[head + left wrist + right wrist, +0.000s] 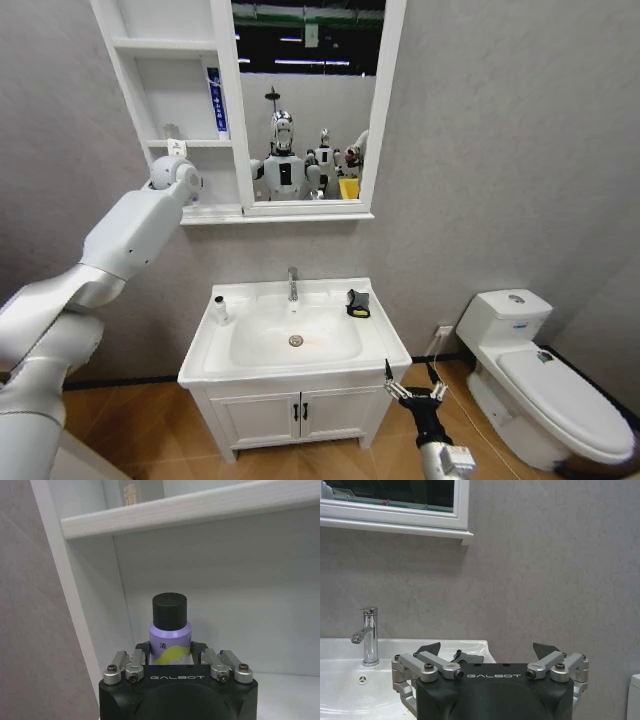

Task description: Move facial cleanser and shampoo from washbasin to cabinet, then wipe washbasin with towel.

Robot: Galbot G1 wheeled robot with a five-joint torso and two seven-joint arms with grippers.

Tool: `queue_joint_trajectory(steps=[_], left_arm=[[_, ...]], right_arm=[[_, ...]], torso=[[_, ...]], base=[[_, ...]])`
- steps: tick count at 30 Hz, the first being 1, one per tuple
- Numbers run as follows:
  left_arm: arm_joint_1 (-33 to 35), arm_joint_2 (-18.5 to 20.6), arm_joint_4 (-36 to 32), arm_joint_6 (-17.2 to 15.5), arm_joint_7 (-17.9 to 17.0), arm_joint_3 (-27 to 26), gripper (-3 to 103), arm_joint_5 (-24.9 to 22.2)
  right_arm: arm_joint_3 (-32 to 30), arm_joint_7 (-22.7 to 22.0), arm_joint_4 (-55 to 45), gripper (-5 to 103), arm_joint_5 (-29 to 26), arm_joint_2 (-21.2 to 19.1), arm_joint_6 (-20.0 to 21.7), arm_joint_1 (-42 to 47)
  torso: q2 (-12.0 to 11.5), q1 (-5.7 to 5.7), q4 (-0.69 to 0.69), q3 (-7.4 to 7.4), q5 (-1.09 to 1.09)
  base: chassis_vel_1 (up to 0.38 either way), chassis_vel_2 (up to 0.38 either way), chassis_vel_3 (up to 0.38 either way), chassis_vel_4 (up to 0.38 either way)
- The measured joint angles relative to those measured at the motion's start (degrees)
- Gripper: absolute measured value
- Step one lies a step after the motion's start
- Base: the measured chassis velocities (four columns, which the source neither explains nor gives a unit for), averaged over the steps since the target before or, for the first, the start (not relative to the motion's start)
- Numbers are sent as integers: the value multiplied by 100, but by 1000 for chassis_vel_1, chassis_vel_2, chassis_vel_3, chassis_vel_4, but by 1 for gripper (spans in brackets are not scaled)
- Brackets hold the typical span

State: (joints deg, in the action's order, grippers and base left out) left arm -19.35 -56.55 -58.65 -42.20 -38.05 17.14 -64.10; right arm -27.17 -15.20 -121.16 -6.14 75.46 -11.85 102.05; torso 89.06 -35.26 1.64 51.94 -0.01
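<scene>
Left gripper [170, 657] clamped on purple bottle [170, 640] inside cabinet [140, 60] shelf; right gripper [412, 385] spread wide, empty, near washbasin [390, 345].

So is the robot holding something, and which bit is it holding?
Yes. The left gripper holds a purple bottle with a black cap by its lower body, inside the cabinet. The right gripper is open and holds nothing.

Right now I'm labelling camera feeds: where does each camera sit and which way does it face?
Head view: high, facing forward-down at washbasin, cabinet; both arms show.
Left wrist view: behind the left end effector, facing a cabinet shelf; it grips a purple bottle.
Right wrist view: behind the open right end effector, facing faucet and wall.
Head and right wrist views share the faucet.
</scene>
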Motion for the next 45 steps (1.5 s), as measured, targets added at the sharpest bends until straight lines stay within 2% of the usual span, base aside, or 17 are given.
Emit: queue_joint_trajectory(steps=[10,13,15,18,19,22,24,25,27,29,32,33,35,36,39,43,45], left_arm=[[166,14,43,20,52,-210,40,-169],[221,83,-101,11,-11,-247,55,-432],[252,129,-178,11,-40,-269,55,-504],[415,345,-469,10,-61,-354,72,-564],[415,345,-469,10,-61,-354,72,-564],[694,709,-962,10,-84,-513,82,-580],[1300,1286,-1938,9,-106,-961,92,-713],[1300,1286,-1938,9,-106,-961,92,-713],[2254,1827,-2981,9,-4,-1569,99,-859],[2617,1990,-3297,7,83,-1752,100,-899],[4656,2657,-4689,289,868,-2821,100,-465],[4656,2657,-4689,289,868,-2821,100,-465],[6039,2788,-5327,545,1245,-3717,100,-3],[6039,2788,-5327,545,1245,-3717,100,-3],[7517,2516,-5671,889,1591,-4089,100,649],[7863,2247,-5545,1307,1988,-4045,100,1084],[8028,1945,-5309,1752,2225,-3927,100,1477]], right_arm=[[17,-8,34,100,-1,0,22,-15],[5,-13,23,100,-5,-9,26,-2],[3,-14,16,100,-6,-11,27,-2],[5,-15,5,100,-7,-10,29,3],[5,-15,5,100,-7,-10,29,3],[14,-15,-14,100,-6,-2,30,15],[17,-16,-32,100,-5,0,30,27],[17,-16,-32,100,-5,0,30,27],[12,-23,-47,100,-8,1,30,34],[10,-32,-47,100,-8,1,30,34],[38,-45,-11,100,-4,-10,30,26],[38,-45,-11,100,-4,-10,30,26],[90,-42,-5,100,13,-15,40,12],[90,-42,-5,100,13,-15,40,12],[73,-34,-35,100,105,76,6,124],[32,-29,-93,100,149,124,-37,216],[7,-27,-120,100,156,126,-50,245]], torso=[[0,1,0,-1,2],[0,0,2,0,-2],[0,0,2,0,0],[0,0,2,0,0],[0,0,2,0,0],[0,0,3,0,1],[0,0,2,0,1],[0,0,2,0,1],[1,1,-2,-2,2],[1,2,-2,-2,0],[0,2,-1,-2,3],[0,2,-1,-2,3],[1,2,-1,-2,1],[1,2,-1,-2,1],[1,2,-2,-1,0],[1,1,5,-1,2],[1,1,2,0,2]], base=[[0,0,0,0],[0,0,0,0],[0,0,0,0],[0,0,0,0],[0,0,0,0],[0,0,0,0],[0,0,0,0],[0,0,0,0],[0,0,0,0],[0,0,0,0],[0,0,0,0],[0,0,0,0],[0,0,0,0],[0,0,0,0],[0,0,0,0],[0,0,0,0],[0,0,0,0]])
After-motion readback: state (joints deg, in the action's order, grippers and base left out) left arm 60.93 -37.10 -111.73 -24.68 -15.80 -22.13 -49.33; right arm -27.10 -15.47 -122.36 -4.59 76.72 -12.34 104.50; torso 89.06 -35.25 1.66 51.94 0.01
